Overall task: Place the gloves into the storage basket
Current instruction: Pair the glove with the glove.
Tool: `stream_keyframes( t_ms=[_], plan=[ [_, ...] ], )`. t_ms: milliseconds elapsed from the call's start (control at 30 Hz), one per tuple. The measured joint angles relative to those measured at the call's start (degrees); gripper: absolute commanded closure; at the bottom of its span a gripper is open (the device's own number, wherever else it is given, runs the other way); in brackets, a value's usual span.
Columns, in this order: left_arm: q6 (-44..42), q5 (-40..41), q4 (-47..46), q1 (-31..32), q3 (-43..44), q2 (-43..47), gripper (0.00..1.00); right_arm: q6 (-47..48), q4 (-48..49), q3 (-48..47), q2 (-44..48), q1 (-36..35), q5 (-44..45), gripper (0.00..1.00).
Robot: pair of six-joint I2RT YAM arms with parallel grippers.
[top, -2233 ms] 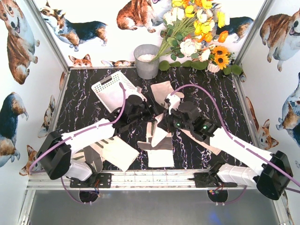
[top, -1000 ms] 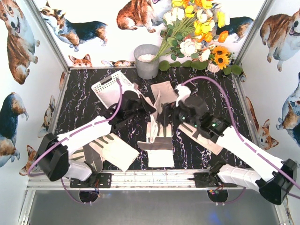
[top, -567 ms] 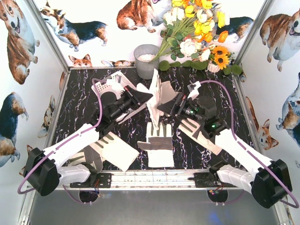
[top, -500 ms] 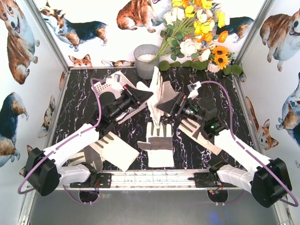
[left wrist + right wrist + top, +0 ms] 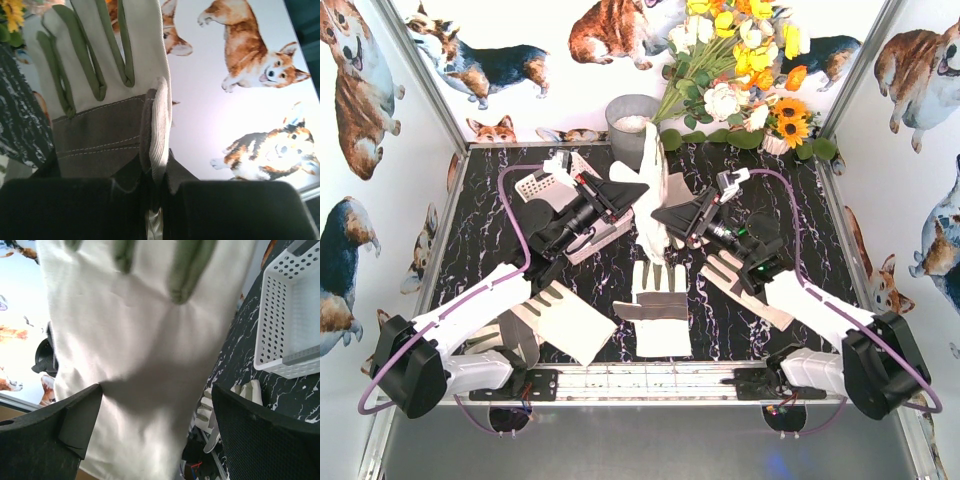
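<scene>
Glove (image 5: 653, 185) upright, L gripper (image 5: 157, 170) clamped on its lower edge; R gripper (image 5: 155, 390) fingers wide apart, flanking it. Basket (image 5: 533, 186) at 9 o'clock; bucket (image 5: 623, 135) at 12, white contents.

Corgi-printed white walls (image 5: 560, 92) enclose a black marbled table (image 5: 485, 225)

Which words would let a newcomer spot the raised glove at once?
Start at the black marble table, then look to its middle, in front of the grey bucket. The glove there is held up in the air, pinched by the left gripper, while the other gloves lie flat.
</scene>
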State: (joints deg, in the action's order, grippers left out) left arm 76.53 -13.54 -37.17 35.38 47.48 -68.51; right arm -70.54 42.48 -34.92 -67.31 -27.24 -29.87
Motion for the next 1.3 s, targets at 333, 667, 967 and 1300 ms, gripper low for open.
stream_keyframes(
  t_ms=[333,667,967,1300],
  plan=[
    [2.03,-1.92,-3.34,0.00,-0.37,0.22,1.00,-3.13,10.58,0.96,-4.76,0.00,-1.42,0.11],
    [2.56,-2.34,-3.39,0.00,-1.68,1.31,1.00,-4.44,18.08,0.94,-4.96,0.31,-3.17,0.37],
    [0.68,-1.40,-0.55,0.00,-2.32,3.85,1.00,-3.87,17.86,1.22,-4.28,1.46,-2.91,0.99],
    [-5.68,2.19,10.05,-0.39,-3.28,7.10,0.68,7.19,-1.38,1.68,6.21,1.62,-3.26,1.00]
  ],
)
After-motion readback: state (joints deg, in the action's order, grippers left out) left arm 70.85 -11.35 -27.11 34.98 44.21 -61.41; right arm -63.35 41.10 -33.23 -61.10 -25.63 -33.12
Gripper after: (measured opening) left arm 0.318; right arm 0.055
